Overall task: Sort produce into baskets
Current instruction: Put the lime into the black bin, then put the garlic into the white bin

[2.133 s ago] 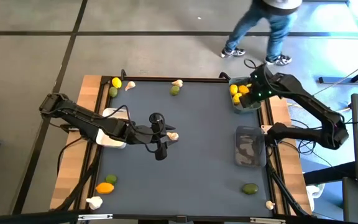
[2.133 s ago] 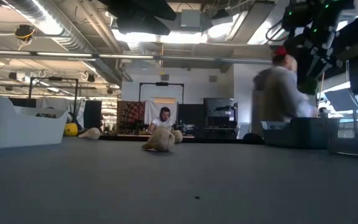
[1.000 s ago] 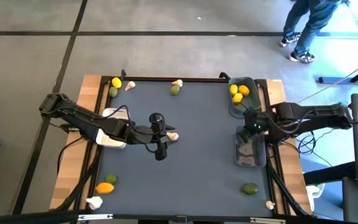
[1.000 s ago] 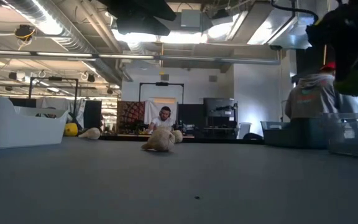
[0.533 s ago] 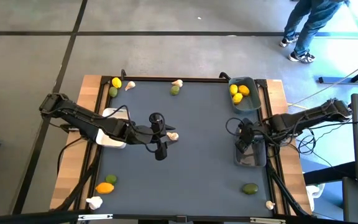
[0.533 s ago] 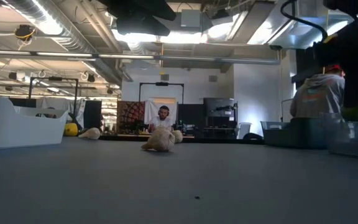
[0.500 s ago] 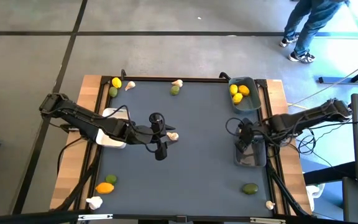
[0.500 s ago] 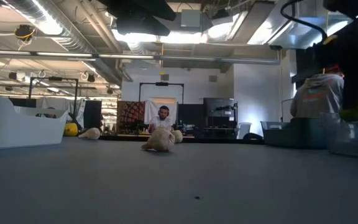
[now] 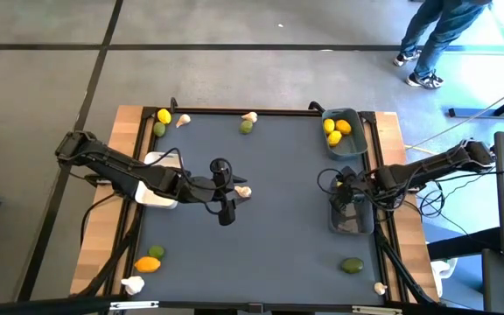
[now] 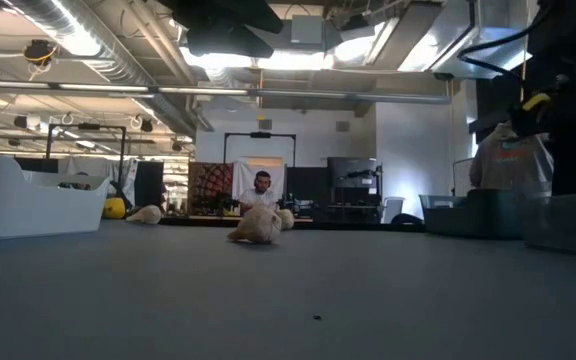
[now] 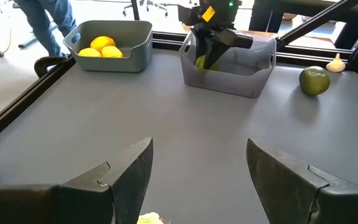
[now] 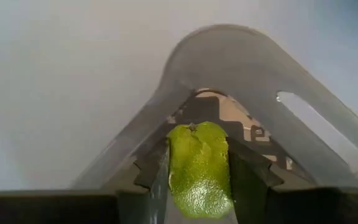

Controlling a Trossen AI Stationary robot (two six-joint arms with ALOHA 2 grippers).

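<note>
- Right claw (image 9: 340,194): lowered into the dark grey basket (image 9: 353,219) at the counter's right edge, fingers pinched on a lime (image 12: 197,169); the lime sits between the two finger pads, inside the basket's corner.
- Left claw (image 9: 226,190): fingers spread wide and holding nothing, hovering over the middle of the counter (image 9: 287,236), just beside a garlic bulb (image 9: 244,192).
- Blue-grey basket (image 9: 354,145): far right corner, containing lemons (image 9: 335,130).
- White basket (image 9: 154,196): left edge, partly hidden under the left arm.
- Loose produce: lemon, lime and garlic at the far left corner; lime and garlic at the far edge; lemon, lime and garlic at the near left corner; a lime (image 9: 351,265) and garlic at the near right.
</note>
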